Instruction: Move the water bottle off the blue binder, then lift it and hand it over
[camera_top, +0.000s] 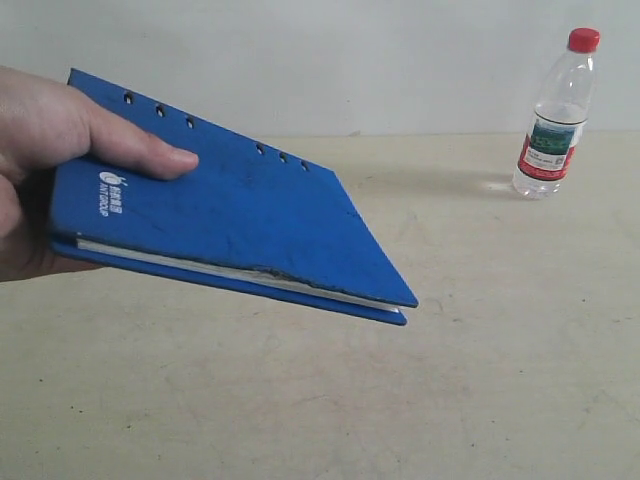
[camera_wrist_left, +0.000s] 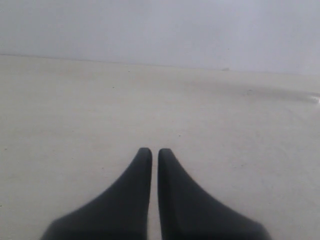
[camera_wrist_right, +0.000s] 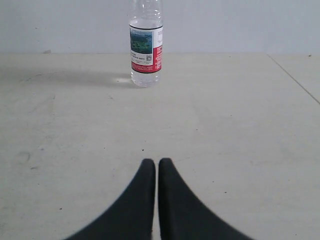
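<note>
my left gripper (camera_wrist_left: 151, 151) is closed, its two dark fingers almost touching with nothing between them. below it is only the pale table (camera_wrist_left: 75, 125), and the tips are well above it. my right gripper (camera_wrist_right: 153, 161) is closed the same way and holds nothing. ahead of it, well apart from the fingertips, the water bottle (camera_wrist_right: 145, 50) stands upright on the table with its label facing me. in the exterior view the bottle is at the upper right of the frame, red cap on, near the wall (camera_top: 350, 60). the blue binder (camera_top: 240, 215) fills the left and middle of that frame. a person's hand (camera_top: 40, 170) at the left edge holds it off the table, thumb (camera_top: 150, 155) on the cover. the binder's free corner points toward the lower right, with white pages showing along its edge. bottle and binder are well apart.
</note>
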